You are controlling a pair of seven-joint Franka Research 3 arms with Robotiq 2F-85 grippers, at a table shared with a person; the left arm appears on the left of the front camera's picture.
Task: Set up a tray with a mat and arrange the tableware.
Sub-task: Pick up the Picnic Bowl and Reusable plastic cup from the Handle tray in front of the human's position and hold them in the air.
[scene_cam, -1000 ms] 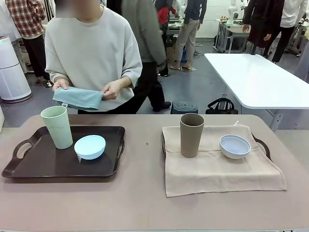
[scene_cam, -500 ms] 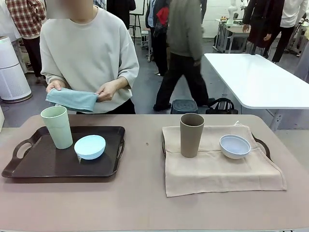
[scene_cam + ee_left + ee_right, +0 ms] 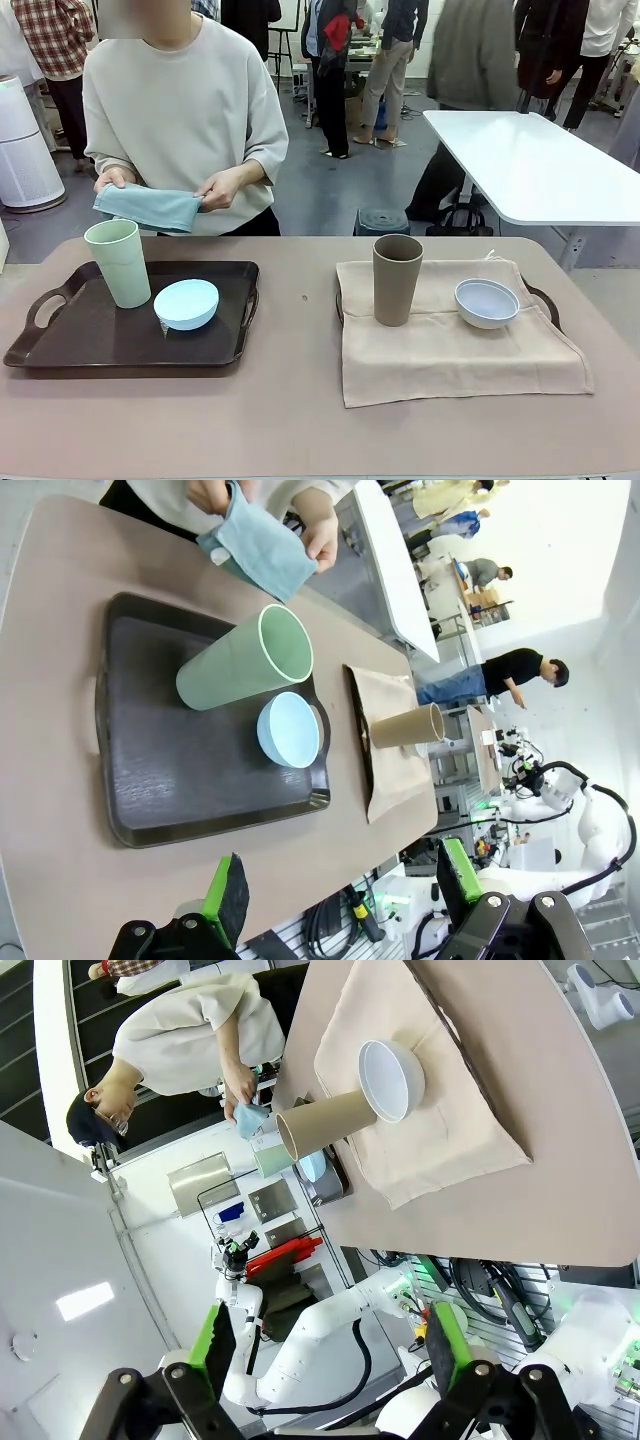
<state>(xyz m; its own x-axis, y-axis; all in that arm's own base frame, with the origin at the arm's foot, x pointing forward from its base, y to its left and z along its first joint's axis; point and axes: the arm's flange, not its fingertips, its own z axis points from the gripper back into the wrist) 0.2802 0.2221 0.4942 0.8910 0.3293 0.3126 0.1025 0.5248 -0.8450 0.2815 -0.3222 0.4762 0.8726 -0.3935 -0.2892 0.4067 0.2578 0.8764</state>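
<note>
left gripper and right gripper gape empty; the person's blue mat has edged left.

Open gripper facing a laid mat
The right gripper hangs with its jaws wide apart and nothing between them. On the beige mat, the brown tumbler stands at nine o'clock of the bluish-white bowl, apart from it. At ten o'clock a person holds a blue cloth.
</note>
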